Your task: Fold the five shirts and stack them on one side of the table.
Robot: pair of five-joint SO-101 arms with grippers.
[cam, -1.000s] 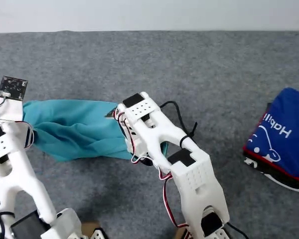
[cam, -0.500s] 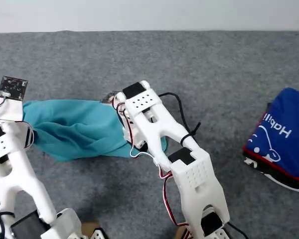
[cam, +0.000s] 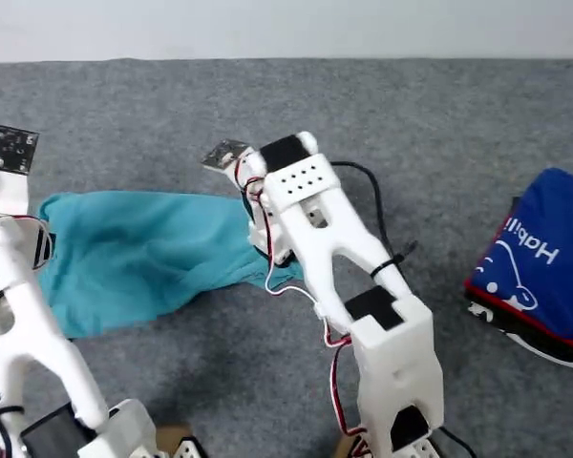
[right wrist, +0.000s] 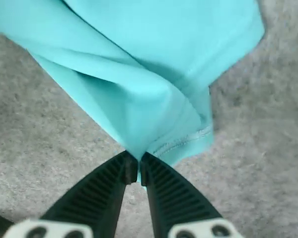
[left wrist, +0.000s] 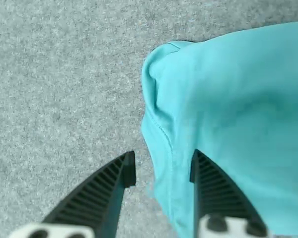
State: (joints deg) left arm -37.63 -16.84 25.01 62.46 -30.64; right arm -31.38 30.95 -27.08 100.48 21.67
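On the table (cam: 411, 124), teal shirt (cam: 143, 258): lies rumpled on the grey, carpet-like cover, stretching from about 9 o'clock of the table's centre up to the centre, its long side running 9 to 3 o'clock.
Left pincer (left wrist: 162, 166): half open and holding nothing. It sits over the shirt's 9 o'clock edge, one finger above the bare grey cover and the other above the cloth, with the hem between them. Whether the tips touch the cloth cannot be told.
Right pincer (right wrist: 134, 166): closed tight on a gathered fold at the shirt's 3 o'clock end. The cloth fans out from the tips, and a stitched hem lies just beside them.
Left arm (cam: 19, 315): white, at 8 o'clock, its wrist over the shirt's 9 o'clock end.
Right arm (cam: 334, 248): white, rises from 6 o'clock, its wrist above the shirt's 3 o'clock end near the table's centre.
Stack of folded shirts (cam: 540, 262): at the 3 o'clock edge, well apart from the teal shirt. A blue one is on top, with red and dark layers under it.
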